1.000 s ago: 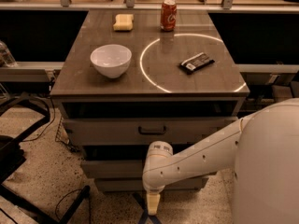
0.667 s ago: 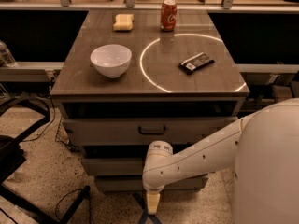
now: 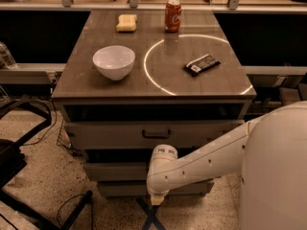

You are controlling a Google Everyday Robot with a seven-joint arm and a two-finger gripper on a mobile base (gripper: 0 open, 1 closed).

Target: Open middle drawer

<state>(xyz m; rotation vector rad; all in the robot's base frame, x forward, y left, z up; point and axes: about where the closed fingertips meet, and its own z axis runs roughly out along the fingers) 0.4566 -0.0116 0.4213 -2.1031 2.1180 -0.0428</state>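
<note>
my gripper (image 3: pixel 153 206): low, at arm's end, in front of cabinet base, below the drawer fronts; open or closed, can't tell
middle drawer (image 3: pixel 115 171): 2nd front down, under top drawer (image 3: pixel 110 134); looks shut; centre hidden behind my arm
done: nothing yet, I'd say, no hold on its handle
left: come up to handle, grip, pull drawer out

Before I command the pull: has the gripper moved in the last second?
Yes. The gripper still hangs below the middle drawer, its tip now closer to the top drawer handle.
</note>
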